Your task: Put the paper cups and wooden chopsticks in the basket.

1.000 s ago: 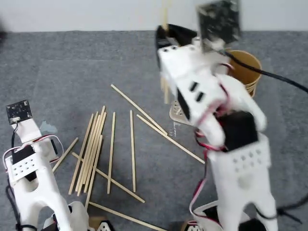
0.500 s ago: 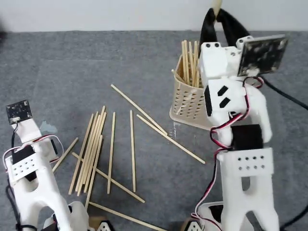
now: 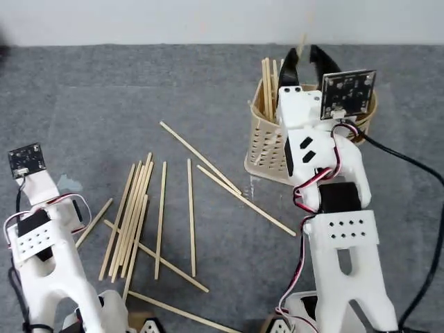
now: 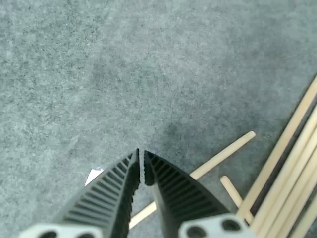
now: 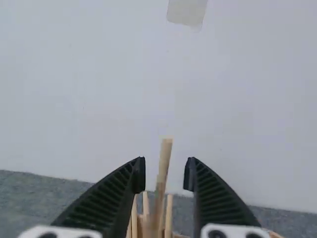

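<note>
White arm shells (image 3: 345, 260), black servos (image 3: 341, 196), red-white cables (image 3: 300, 195), ribbed black left hand (image 4: 142, 154), right hand (image 5: 164, 166)

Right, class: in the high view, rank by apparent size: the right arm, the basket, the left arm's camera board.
Largest: right arm, though nearness to the camera inflates it; basket; left arm's camera board.
</note>
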Controlling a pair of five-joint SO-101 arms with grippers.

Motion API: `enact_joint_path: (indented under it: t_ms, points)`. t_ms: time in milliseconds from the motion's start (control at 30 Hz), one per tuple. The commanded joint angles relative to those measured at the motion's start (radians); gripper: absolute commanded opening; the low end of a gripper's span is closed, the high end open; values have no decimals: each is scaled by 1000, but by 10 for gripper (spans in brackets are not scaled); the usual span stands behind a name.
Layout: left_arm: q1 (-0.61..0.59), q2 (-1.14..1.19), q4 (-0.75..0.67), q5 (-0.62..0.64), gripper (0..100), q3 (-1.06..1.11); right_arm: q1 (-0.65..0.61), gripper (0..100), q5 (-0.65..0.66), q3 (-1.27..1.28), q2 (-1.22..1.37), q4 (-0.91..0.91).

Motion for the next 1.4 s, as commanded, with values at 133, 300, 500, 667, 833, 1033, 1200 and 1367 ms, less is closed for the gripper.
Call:
enact_joint_path:
  t_ms: [133, 300, 500, 667, 833, 1033, 1200, 1367]
  points:
    - [-5, -38, -21, 5, 15, -1, -16, 96, 0, -172, -30, 265]
    - [-5, -37, -21, 5, 15, -1, -93, 47, -61, -198, -30, 599]
    - [0, -35, -18, 5, 15, -1, -220, 9, -161, -153, -28, 868]
    - [0, -35, -18, 3, 15, 1, -315, 9, -224, 6, -28, 871]
    - [55, -37, -17, -32, 15, -1, -331, 9, -250, 213, -28, 730]
    - [226, -32, 14, -149, 16, -42, -329, 11, -249, 381, -28, 588]
    - [296, -17, 259, -199, 16, -265, -278, 11, -245, 390, -27, 588]
    - [393, 166, 503, -201, 16, -562, -255, 11, -249, 390, -27, 581]
